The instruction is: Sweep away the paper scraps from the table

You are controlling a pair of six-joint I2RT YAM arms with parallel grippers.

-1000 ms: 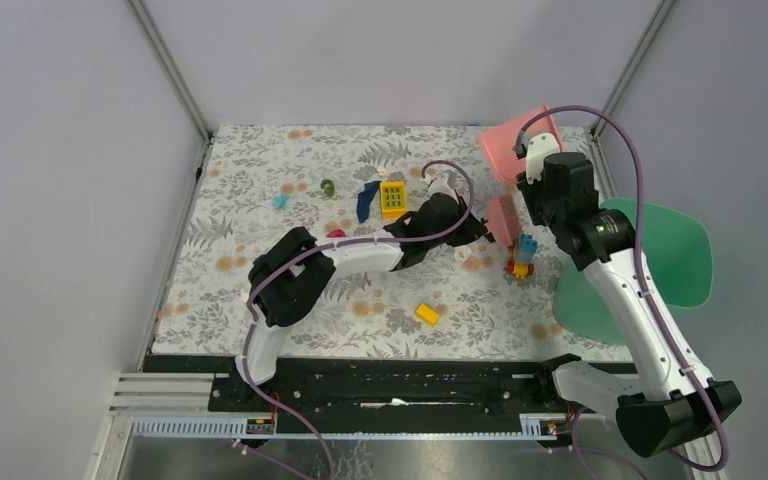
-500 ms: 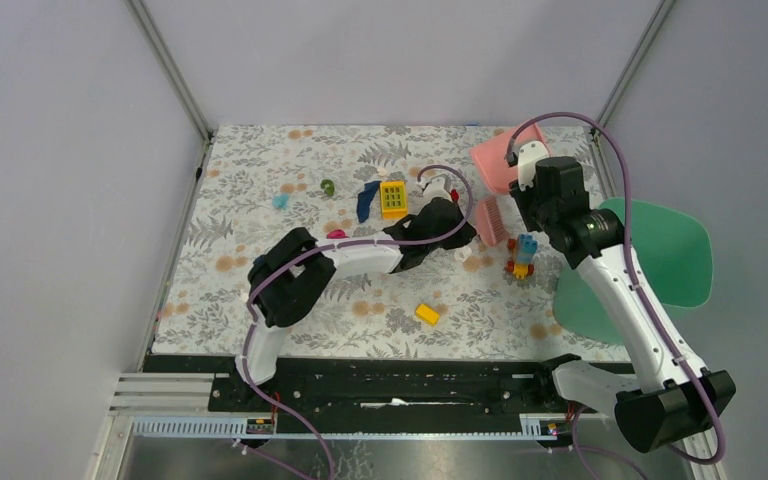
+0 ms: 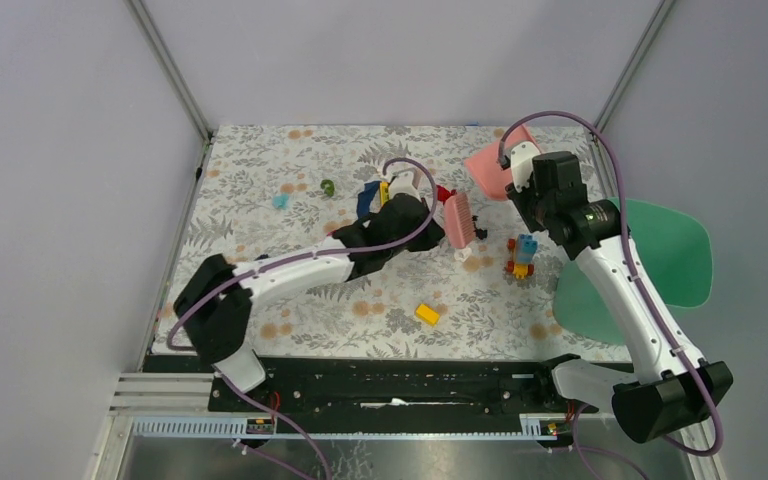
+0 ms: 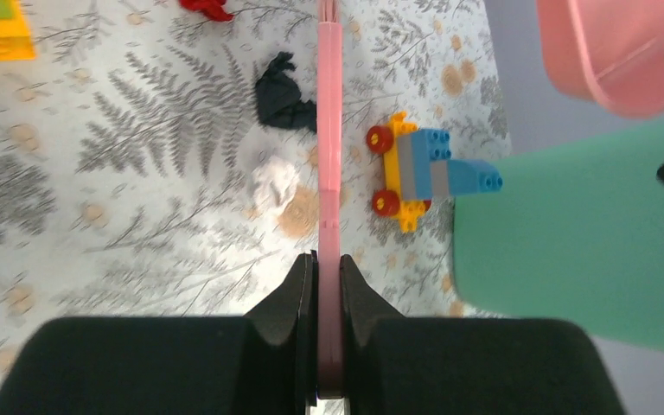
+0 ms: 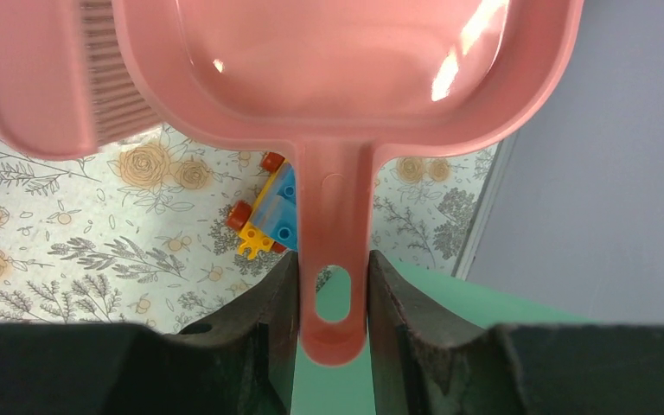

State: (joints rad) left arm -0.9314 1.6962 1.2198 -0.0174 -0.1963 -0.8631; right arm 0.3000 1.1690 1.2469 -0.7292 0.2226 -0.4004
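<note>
The table [image 3: 250, 190] has a deep green bin standing at its right edge. The right gripper [image 5: 333, 264] is closed on the handle of the pink dustpan [image 5: 346, 69], which is near the far right corner. The left gripper [image 4: 329, 268] pinches the thin pink brush [image 4: 329, 130]. A block car [image 4: 415, 169] stands just right of the brush. The paper scraps [image 4: 275, 183] lie just left of it, a white one and a dark one [image 4: 281, 93]. A small yellow block [image 3: 427, 314] lies apart from them.

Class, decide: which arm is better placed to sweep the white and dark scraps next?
Left: the left gripper clamps the brush near both scraps; the right gripper holds the dustpan.
</note>
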